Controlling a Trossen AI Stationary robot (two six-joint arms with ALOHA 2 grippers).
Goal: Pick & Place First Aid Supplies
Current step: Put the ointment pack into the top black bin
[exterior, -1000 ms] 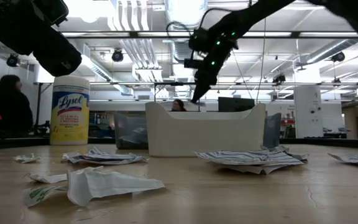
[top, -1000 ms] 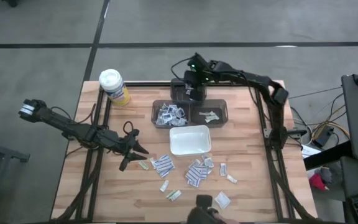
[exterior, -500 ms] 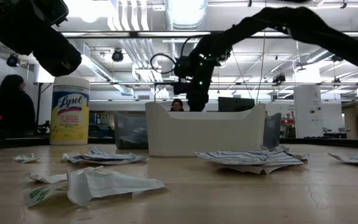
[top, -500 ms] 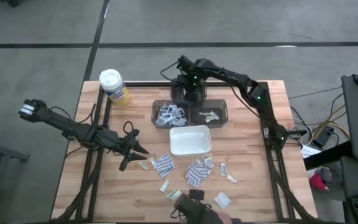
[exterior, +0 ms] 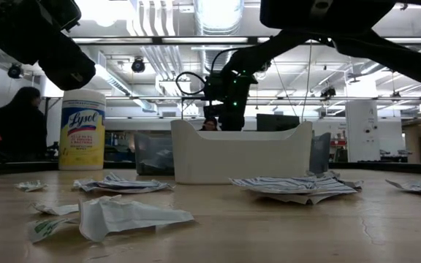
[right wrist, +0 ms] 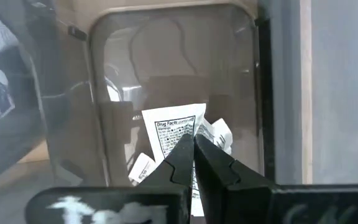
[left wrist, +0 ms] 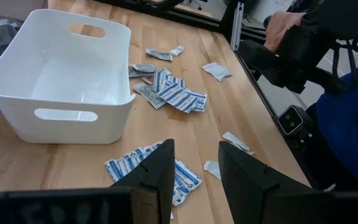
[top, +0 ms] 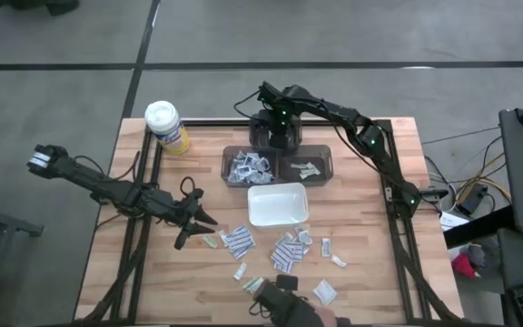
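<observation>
Loose first aid packets point(top: 285, 252) lay scattered on the wooden surface point(top: 361, 227) before the white tray point(top: 277, 203), the left claw point(top: 192, 224) hovered part-open and empty beside them, and the right claw point(right wrist: 193, 148) stood closed, empty, over packets in the clear bin point(top: 305, 164).

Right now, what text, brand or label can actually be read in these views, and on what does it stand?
"Lysol": on the yellow canister, low view.
"Drug Facts": heading on a white packet in the smoky bin, right wrist view.
Smaller print on that packet and on the table's packets: too small to read.
</observation>
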